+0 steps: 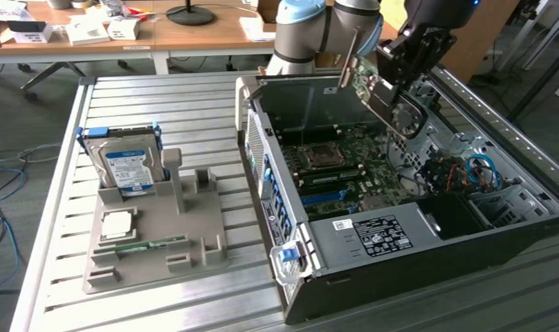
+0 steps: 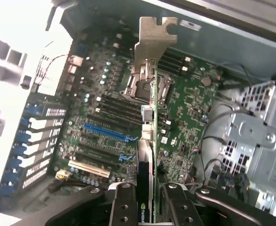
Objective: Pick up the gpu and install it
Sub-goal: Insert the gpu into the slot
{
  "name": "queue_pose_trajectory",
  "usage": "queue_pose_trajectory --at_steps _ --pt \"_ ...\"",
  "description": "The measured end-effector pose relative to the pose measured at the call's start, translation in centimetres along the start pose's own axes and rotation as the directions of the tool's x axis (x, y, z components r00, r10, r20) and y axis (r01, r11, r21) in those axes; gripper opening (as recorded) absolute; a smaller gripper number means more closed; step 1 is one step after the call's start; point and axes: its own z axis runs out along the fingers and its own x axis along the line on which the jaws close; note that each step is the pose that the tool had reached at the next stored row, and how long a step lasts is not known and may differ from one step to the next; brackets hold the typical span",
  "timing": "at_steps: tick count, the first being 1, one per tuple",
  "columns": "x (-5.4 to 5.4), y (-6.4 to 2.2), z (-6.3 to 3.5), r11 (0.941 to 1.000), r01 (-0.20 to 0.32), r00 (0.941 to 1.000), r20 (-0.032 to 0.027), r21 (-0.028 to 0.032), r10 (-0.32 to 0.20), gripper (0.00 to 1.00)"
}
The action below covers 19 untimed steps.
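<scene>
My gripper [image 1: 398, 72] hangs over the back of the open computer case [image 1: 372, 277], shut on the gpu [image 1: 390, 111]. The card is tilted, a round fan on its dark face and its pale metal bracket [image 1: 347, 62] pointing up and toward the exterior view's left. In the wrist view the gpu [image 2: 152, 141] shows edge-on like a blade between my two black fingers [image 2: 123, 202], with the bracket [image 2: 154, 40] at its far end. Below it lies the green motherboard [image 2: 189, 108] with a blue slot [image 2: 107, 133], and the card is well clear of the board.
A grey fixture tray [image 1: 205, 228] on the slatted table at the exterior view's left holds a blue-labelled hard drive [image 1: 127, 162], a processor [image 1: 116, 225] and a memory stick [image 1: 141, 244]. Inside the case are a metal drive cage [image 2: 255, 136] and cables [image 1: 478, 169]. A desk [image 1: 205, 34] stands behind.
</scene>
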Motion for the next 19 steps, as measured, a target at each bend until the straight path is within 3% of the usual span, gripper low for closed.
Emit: queue_pose_trajectory --at_steps 5,9,14,19 --pt "0.00 0.00 0.05 0.9958 0.091 0.9958 -0.0061 -0.0022 -0.091 0.26" --pt "0.00 -0.01 0.10 0.9867 0.162 0.9867 -0.0108 -0.0044 -0.162 0.26" --pt "0.00 -0.01 0.16 0.9677 0.252 0.9675 -0.0164 -0.0077 -0.252 0.26" --pt "0.00 -0.02 0.24 0.9410 0.338 0.9408 -0.0216 -0.0114 -0.338 0.26"
